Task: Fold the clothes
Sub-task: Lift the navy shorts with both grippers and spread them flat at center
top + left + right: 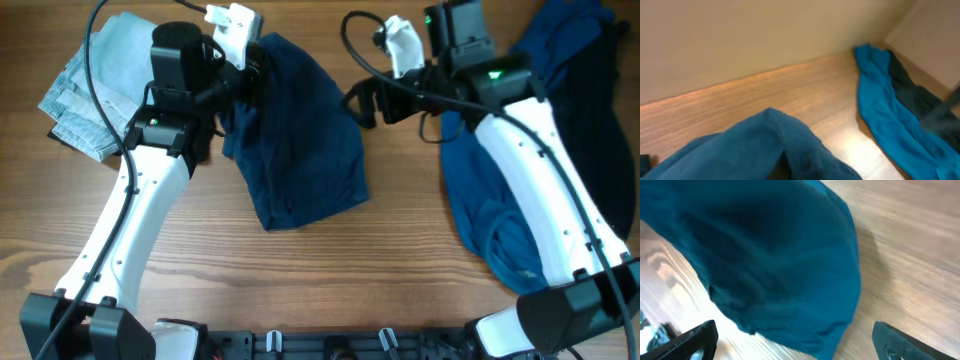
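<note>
Toward the far side, the navy shorts (pixel 300 140) hang above the worktop (pixel 300 290). Their far-left corner bunches up at the left gripper (pixel 250 62), pinched, probably for a fold, though cloth hides its jaws. The right gripper (pixel 360 105) hovers beside the opposite edge, jaws wide, seemingly ready to take it. To either side lie the blue shirt (pixel 480 200) and a grey pile (pixel 90 85).
</note>
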